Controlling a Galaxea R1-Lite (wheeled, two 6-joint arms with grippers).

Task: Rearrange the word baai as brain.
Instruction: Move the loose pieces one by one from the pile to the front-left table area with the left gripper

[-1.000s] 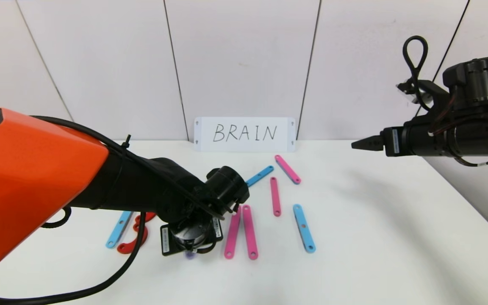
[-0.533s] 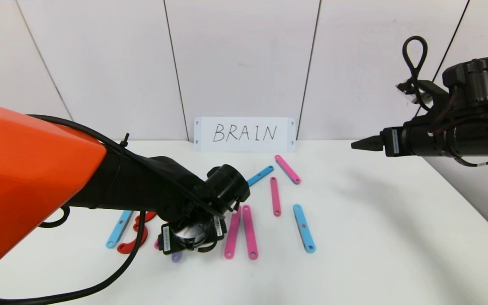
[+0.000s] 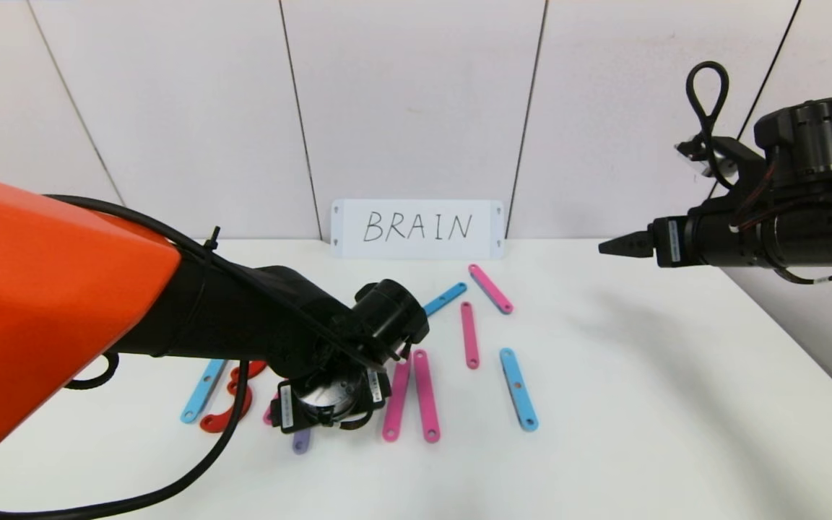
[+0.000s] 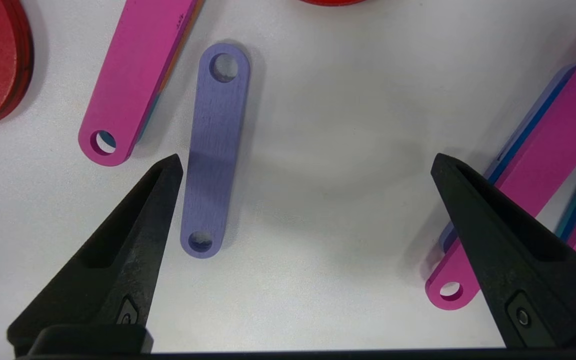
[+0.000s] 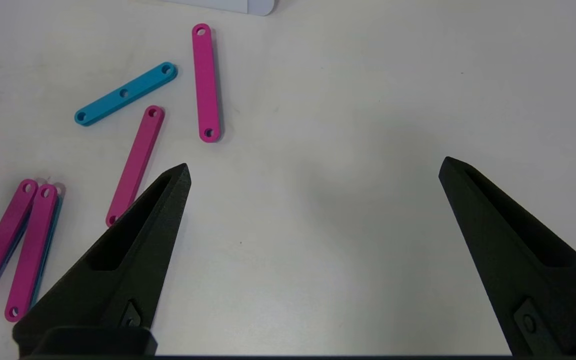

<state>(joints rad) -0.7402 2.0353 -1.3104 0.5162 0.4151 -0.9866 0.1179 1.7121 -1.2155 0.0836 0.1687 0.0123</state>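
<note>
White panelled wall stands behind a white table (image 3: 640, 404), with a white card (image 3: 417, 228) reading "BRAIN" propped at the back edge. On the left side of the table lies a light-blue strip (image 3: 202, 391), and just beside it red curved pieces (image 3: 224, 412). The left gripper (image 4: 305, 165) points down at the table next to them, its fingers spread wide and holding nothing. Between the fingers, close to one fingertip, a short purple strip (image 4: 215, 150) lies flat on the table; a pink strip (image 4: 135, 82) lies just beside it. To the right of that gripper, two long pink strips (image 3: 412, 393) lie side by side, meeting at their far ends. Farther right lie a single pink strip (image 3: 469, 335), a light-blue strip (image 3: 444, 299) and another pink strip (image 3: 490, 289) nearer the card, and a light-blue strip (image 3: 518, 389) toward the front. The right gripper (image 5: 313, 170) hangs in the air at the right, well apart from the pieces, fingers spread wide and empty.
</note>
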